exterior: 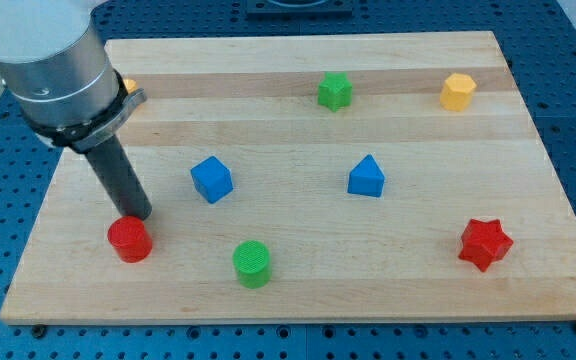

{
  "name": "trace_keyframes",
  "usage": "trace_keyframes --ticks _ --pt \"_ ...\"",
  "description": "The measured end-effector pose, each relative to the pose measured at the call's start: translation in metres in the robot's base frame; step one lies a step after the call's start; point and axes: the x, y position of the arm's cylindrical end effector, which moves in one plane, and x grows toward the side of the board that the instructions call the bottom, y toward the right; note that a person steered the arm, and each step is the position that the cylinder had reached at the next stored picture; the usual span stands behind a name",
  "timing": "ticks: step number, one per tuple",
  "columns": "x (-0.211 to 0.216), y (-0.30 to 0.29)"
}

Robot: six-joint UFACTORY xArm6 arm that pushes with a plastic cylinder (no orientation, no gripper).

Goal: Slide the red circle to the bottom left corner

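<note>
The red circle stands on the wooden board near the view's bottom left. My tip is at the circle's upper right edge, touching or almost touching it. The dark rod rises from there up to the left into the grey arm, which hides the board's top left corner.
A green circle stands to the right of the red circle. A blue cube and a blue triangular block are mid-board. A green block, a yellow hexagon and a red star lie further right. A small orange piece shows beside the arm.
</note>
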Motion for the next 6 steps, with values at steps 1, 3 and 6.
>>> trace_keyframes --ticks 1,3,6 --pt "0.0 0.014" --pt "0.029 0.023" --pt "0.044 -0.028"
